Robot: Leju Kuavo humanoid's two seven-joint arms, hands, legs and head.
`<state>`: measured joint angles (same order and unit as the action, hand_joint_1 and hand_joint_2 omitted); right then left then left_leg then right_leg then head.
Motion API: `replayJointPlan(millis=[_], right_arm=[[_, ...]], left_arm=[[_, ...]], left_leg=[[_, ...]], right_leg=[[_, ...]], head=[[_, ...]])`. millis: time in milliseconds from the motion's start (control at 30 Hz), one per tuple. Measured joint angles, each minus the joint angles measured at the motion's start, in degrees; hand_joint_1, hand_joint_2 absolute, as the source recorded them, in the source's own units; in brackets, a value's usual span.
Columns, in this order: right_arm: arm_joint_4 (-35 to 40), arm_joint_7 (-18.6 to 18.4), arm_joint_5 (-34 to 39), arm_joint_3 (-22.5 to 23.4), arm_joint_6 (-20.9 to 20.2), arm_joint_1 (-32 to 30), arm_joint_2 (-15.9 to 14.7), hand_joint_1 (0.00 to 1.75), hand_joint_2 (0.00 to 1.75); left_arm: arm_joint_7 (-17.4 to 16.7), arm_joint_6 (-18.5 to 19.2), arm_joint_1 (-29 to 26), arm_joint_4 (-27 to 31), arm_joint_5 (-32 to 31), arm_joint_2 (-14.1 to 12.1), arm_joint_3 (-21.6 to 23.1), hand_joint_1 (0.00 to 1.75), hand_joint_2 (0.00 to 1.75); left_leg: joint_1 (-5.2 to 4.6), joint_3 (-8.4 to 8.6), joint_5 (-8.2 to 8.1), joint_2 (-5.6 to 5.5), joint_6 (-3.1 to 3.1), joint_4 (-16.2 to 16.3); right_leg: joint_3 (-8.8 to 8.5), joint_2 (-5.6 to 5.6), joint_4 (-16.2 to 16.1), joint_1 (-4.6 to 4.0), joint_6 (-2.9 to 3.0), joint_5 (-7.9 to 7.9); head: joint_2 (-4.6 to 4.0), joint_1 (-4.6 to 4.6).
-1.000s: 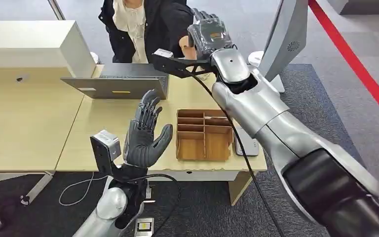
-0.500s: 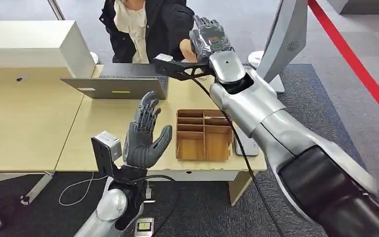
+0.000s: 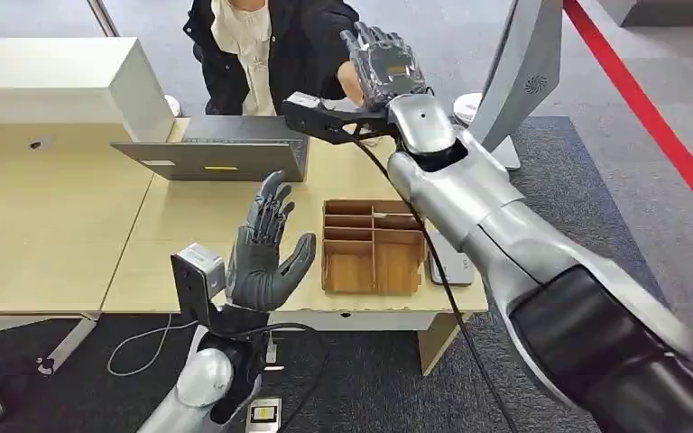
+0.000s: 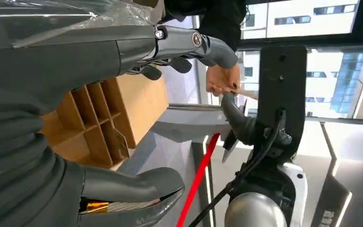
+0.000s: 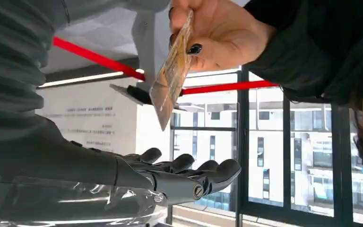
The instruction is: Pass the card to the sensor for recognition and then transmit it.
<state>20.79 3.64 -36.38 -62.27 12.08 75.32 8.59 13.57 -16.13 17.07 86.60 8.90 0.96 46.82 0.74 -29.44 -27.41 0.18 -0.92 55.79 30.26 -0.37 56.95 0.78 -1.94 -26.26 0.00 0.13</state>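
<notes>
Handover at the far side of the light wooden desk (image 3: 54, 234). The thin, yellowish patterned card (image 5: 172, 75) is pinched at one end between the fingers of a person's hand (image 5: 217, 33), its free end pointing toward the robot's right hand (image 5: 179, 177), which is raised at the far edge of the desk with fingers spread and nothing in them — near the card, not touching it. The left hand (image 3: 266, 248) hovers over the near edge, palm open and empty, just left of the brown wooden compartment tray (image 3: 372, 245).

Judged by its look, the card is light, flat and stiff, with smooth faces likely to slip — a pinch across both faces at the free end, well clear of the person's fingertips, seems the surest hold. Squeezing edge-on risks it bowing or springing out.
</notes>
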Motion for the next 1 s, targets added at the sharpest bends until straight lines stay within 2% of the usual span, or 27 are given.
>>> replayJointPlan(millis=[100,200,267,367,567,767,1000], right_arm=[[0.1,4.2,5.3,1.8,5.5,-0.1,-0.6,0.0,1.75],[0.9,8.0,8.7,3.8,9.1,-0.8,-1.5,0.0,1.75],[2.3,8.8,9.4,5.2,11.0,-2.1,-2.4,0.0,1.75],[4.7,8.3,9.3,6.7,12.0,-4.5,-4.1,0.0,1.75],[12.3,4.8,7.5,8.4,11.8,-11.1,-9.1,0.0,1.75],[19.0,2.7,4.2,9.7,9.7,-17.2,-14.6,0.0,1.75],[24.7,1.2,1.2,10.6,7.8,-21.5,-18.9,0.0,1.75]], left_arm=[[0.9,-0.8,0.0,0.0,-0.4,0.0,0.0,0.0,1.75],[1.1,-1.4,0.0,0.0,-0.4,0.0,0.0,0.0,1.75],[1.1,-1.9,-0.1,0.0,-0.3,0.0,-0.1,0.0,1.75],[0.9,-2.8,-0.4,0.0,0.1,-0.1,-0.1,0.0,1.75],[0.9,-4.3,-1.2,0.2,0.7,-0.5,-0.1,0.0,1.75],[1.1,-3.8,-1.4,0.2,0.9,-0.8,-0.1,0.0,1.75],[1.3,-3.3,-1.5,0.2,0.9,-0.8,-0.1,0.0,1.75]], left_leg=[[0.0,0.0,0.0,0.01,0.0,0.0],[0.0,0.0,0.0,0.0,0.0,0.0],[0.0,0.01,0.0,0.0,0.0,0.0],[0.0,0.04,0.0,0.01,0.0,0.0],[0.0,0.06,-0.01,-0.01,0.0,0.0],[-0.01,0.04,-0.02,0.01,0.02,0.0],[0.0,0.04,-0.03,0.0,0.02,0.0]], right_leg=[[0.0,0.0,0.0,0.0,0.0,0.0],[-0.01,0.0,0.0,0.0,0.0,0.0],[-0.01,0.0,0.0,0.0,0.0,0.0],[-0.03,0.0,0.0,0.0,0.0,0.0],[-0.04,0.0,0.0,0.0,0.0,0.0],[-0.04,0.0,0.0,0.01,0.0,0.0],[-0.03,0.0,0.0,0.01,0.0,0.0]], head=[[0.0,0.0],[0.0,0.02],[0.0,0.0],[0.0,0.0],[0.0,0.0],[0.0,0.0],[0.0,0.0]])
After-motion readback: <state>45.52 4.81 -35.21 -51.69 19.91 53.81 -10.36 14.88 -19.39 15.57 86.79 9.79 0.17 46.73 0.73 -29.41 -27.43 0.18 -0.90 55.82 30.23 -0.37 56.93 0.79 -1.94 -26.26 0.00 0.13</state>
